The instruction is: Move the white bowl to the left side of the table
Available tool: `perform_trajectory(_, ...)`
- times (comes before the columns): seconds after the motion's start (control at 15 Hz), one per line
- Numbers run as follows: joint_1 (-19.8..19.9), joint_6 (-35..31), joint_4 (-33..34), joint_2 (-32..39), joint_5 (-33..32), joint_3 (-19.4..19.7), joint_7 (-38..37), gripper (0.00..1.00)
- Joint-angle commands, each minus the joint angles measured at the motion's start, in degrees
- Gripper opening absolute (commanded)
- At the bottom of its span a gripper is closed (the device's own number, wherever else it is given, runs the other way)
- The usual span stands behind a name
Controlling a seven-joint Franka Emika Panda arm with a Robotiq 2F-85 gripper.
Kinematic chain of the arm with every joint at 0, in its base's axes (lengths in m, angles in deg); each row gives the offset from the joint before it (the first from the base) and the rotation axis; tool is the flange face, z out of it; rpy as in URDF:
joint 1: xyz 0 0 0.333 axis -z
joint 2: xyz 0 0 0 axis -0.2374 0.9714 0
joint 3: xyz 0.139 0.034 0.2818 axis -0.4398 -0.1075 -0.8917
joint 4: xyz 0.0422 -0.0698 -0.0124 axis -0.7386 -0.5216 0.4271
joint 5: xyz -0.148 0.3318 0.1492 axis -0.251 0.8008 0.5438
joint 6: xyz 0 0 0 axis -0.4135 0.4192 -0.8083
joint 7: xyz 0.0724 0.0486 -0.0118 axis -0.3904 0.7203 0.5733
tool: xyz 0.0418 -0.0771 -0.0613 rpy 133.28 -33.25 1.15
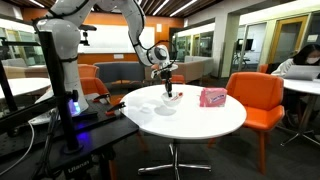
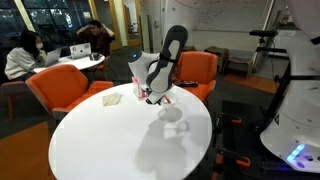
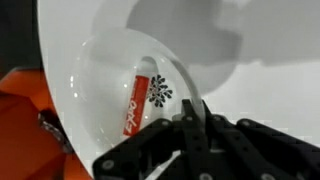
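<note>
Item: white bowl (image 1: pixel 166 106), near the middle of the round counter (image 1: pixel 205 122), not yet at its left side. Contents: one small red-labelled marker (image 3: pixel 133 106) lying flat on the bowl's floor, beside a black printed motif (image 3: pixel 160 92). Holding: tool (image 3: pixel 196 120) set over the rim from above, fingers drawn together on it, apparently a pinch for carrying. Adjacent: pink packet (image 1: pixel 212 97), apart from the bowl.

The arm (image 1: pixel 148 48) arches over and down, end effector (image 1: pixel 170 89) pointing downward, fingers (image 3: pixel 186 132) pinched together.
</note>
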Motion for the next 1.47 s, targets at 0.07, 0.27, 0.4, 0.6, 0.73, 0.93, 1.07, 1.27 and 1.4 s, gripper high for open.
perform_trajectory(0.07,-6.48,2.09,-1.08,-1.25,-3.79,0.47,-4.05,0.02)
perform_trajectory(0.27,-8.05,2.64,-0.55,-0.30,-4.33,-1.54,-4.01,0.02)
perform_trajectory(0.4,-8.46,3.56,-0.18,0.28,-3.86,-2.66,-3.50,0.02)
perform_trajectory(0.6,-9.61,3.97,0.23,1.61,-4.87,-2.73,-4.30,0.02)
perform_trajectory(0.73,-9.72,4.83,0.58,2.44,-5.19,-2.92,-3.97,0.02)
perform_trajectory(0.93,-8.66,4.78,0.71,3.16,-4.34,-4.03,-2.56,0.02)
perform_trajectory(1.07,-8.85,3.95,0.84,3.64,-4.70,-3.76,-2.75,0.02)
perform_trajectory(1.27,-9.19,2.98,0.83,3.70,-5.43,-3.32,-3.26,0.13)
perform_trajectory(1.4,-8.77,2.90,0.84,3.37,-5.55,-3.66,-2.63,0.37)
